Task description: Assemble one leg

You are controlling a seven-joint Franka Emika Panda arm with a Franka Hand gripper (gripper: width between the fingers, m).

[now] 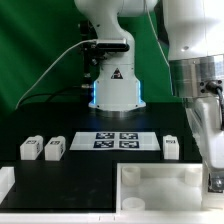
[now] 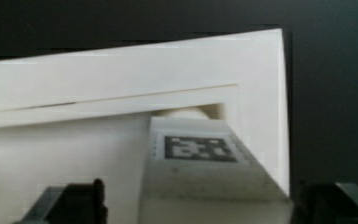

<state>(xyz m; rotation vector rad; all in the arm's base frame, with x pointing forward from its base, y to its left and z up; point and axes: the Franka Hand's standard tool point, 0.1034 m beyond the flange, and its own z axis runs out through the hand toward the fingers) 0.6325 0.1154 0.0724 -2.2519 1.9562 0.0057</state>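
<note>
Across the black worktop (image 1: 60, 185) three small stubby white plastic legs stand in the exterior view, each with a black-and-white square tag on top: two side by side toward that view's left (image 1: 30, 149) (image 1: 54, 148), touching or nearly so, and one alone toward its right (image 1: 171, 147). Between them lies the thin flat white marker board (image 1: 117, 141), four tags on it in a two-by-two block. Behind it rises the white robot base (image 1: 114, 85), with a black triangular warning symbol on its front; no lettering is legible.

Down at the near edge sits the large white tray-shaped furniture piece (image 1: 160, 187), and the white arm hangs over its end at the exterior view's right, the tool (image 1: 213, 180) low at the tray and cut by the frame there.

From the wrist view, the tool (image 2: 208, 205) is spread wide: two dark fingertips (image 2: 73, 203) stand well apart with another tagged white leg between them. The leg (image 2: 197, 150) is tucked against the tray's pale wall (image 2: 105, 75), its coded tag facing the camera. The fingers are not touching it.
</note>
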